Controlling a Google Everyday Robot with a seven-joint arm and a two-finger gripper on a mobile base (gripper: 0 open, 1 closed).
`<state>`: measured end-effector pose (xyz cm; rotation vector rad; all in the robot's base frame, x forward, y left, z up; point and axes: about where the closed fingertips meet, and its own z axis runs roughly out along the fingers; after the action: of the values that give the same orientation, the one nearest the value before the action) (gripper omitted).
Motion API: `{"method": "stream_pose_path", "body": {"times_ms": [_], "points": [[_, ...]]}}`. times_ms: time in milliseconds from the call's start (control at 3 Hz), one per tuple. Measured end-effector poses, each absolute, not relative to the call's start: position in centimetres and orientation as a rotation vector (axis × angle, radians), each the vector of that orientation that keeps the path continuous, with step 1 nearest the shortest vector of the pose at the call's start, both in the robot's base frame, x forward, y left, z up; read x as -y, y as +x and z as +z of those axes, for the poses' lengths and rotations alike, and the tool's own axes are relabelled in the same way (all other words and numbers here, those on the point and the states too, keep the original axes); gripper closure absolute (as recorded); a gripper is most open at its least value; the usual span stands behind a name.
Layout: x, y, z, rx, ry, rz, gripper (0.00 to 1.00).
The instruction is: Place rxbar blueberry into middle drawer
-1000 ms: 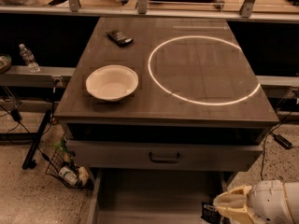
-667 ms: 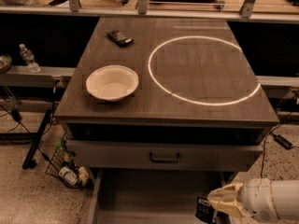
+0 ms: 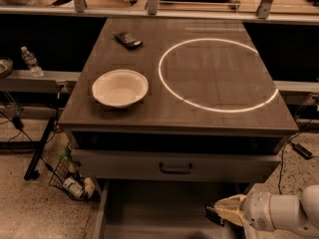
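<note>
Above the middle drawer (image 3: 154,210) and toward its left, on the cabinet top, a white bowl (image 3: 119,87) and a blacker bar (image 3: 127,40) are left alone, being no part of the task. This drawer is drawn out beneath the handled drawer front (image 3: 175,168), so its floor is exposed. Over its right part the rxbar blueberry (image 3: 214,216) is clamped in the gripper (image 3: 222,214), low enough, it is judged, for release inside.
</note>
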<state>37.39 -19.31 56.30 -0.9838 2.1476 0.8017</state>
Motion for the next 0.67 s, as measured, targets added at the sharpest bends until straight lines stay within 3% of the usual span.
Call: {"method": "stream_pose_path", "body": {"times_ms": [667], "points": [[18.9, 38.2, 50.1, -2.19, -0.873, 0.838, 1.0]]}}
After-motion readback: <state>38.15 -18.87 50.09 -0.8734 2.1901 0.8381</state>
